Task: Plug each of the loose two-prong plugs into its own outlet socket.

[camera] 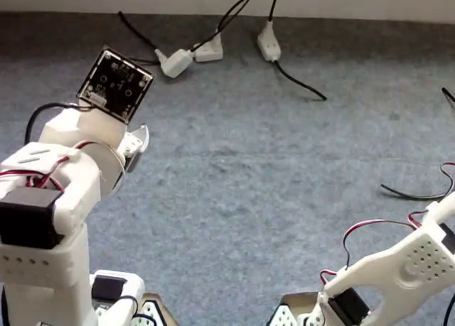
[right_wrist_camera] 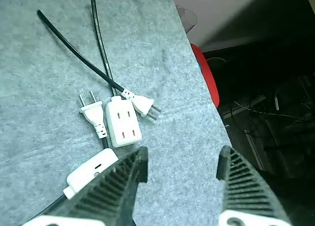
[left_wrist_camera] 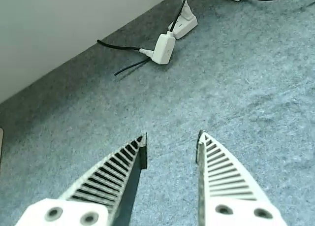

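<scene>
My right gripper [right_wrist_camera: 182,154] is open above the grey carpet near the table edge. Just beyond its fingertips lies a white outlet block [right_wrist_camera: 122,122] with two pairs of slots facing up. A loose white two-prong plug [right_wrist_camera: 92,110] lies against one side of the block. On the other side is a second plug [right_wrist_camera: 143,106] on a black cable. My left gripper [left_wrist_camera: 171,140] is open and holds nothing. Well ahead of it lie a white outlet piece [left_wrist_camera: 164,48] [camera: 174,62] with a cable, another white piece [left_wrist_camera: 184,24] [camera: 208,51], and a third [camera: 269,42].
Another white block [right_wrist_camera: 91,172] on a cable lies under my right gripper's finger. Black cables [camera: 298,84] trail over the carpet at the back, with one loop [camera: 412,194] at the right. A red object [right_wrist_camera: 206,73] sits beyond the table edge. A wall [left_wrist_camera: 59,24] borders the far side.
</scene>
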You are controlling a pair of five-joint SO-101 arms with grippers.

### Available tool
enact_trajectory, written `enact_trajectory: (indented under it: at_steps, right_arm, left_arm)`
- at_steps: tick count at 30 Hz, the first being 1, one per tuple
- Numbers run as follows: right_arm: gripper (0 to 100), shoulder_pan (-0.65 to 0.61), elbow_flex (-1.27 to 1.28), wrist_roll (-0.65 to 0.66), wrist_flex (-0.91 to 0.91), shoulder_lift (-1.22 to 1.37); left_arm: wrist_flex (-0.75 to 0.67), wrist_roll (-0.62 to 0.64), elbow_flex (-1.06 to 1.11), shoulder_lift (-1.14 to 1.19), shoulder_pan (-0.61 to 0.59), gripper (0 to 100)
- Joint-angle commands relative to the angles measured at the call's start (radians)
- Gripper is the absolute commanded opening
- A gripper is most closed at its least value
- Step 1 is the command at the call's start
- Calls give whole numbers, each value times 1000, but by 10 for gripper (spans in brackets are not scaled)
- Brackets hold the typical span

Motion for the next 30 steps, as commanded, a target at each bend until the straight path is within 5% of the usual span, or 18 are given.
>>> enact_trajectory:
  at_steps: [1,18,22,30]
  right_arm:
    - [238,2,-1,20,-94,67]
    - [238,-12,-2,23,-1190,653]
    - [238,-18,-41,183,-1013,699]
    - [237,-28,-317,207,-277,664]
  left_arm:
    - [-100,8,162,-142,-5,164]
    - [-253,6,697,-542,-5,164]
    - [-253,6,743,-622,-4,164]
    - [-252,6,774,-722,-4,164]
